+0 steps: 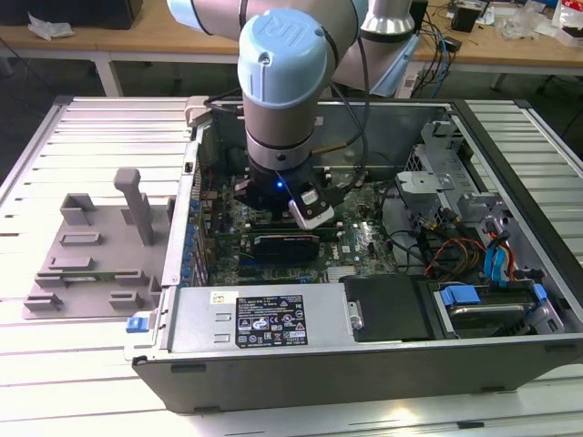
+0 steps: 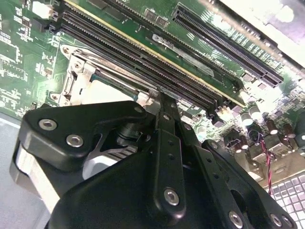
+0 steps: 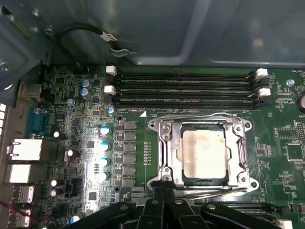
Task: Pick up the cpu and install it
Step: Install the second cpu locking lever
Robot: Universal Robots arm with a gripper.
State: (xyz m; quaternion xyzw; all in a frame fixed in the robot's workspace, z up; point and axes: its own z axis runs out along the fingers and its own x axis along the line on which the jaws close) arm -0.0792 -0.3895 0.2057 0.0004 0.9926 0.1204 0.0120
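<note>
the small flat square cpu with a pale silver metal top (image 3: 203, 155) is seen lying flat inside the silver metal socket frame (image 3: 164, 155) on the green motherboard (image 3: 71, 143), in the first wrist view. it seems already seated in the socket, with the frame around its four edges, so the placing part of the task is judged as mostly done. the thin wire lever of the socket (image 3: 190, 117) is seen along the frame; whether it is locked cannot be told.

the black gripper (image 3: 163, 188) is found just beside one edge of the socket frame, the edge far from the long black memory slots (image 3: 186, 88). the cpu lies a little beyond the fingertips, toward those slots. the two thin black fingers (image 3: 157, 191) are seen pressed close together with no gap visible between them, and nothing is held there. in the second wrist view the gripper (image 2: 167, 98) ends in a narrow tip close over the corner of the same frame, and a part of the cpu (image 2: 102, 86) is visible behind the black body.

in the exterior view the grey and light blue robot arm (image 1: 282, 82) is lowered straight down into the open black computer case (image 1: 364, 364). the grey plastic tray (image 1: 82, 264) stays outside the case, at the exterior view's left, well apart from the arm.
</note>
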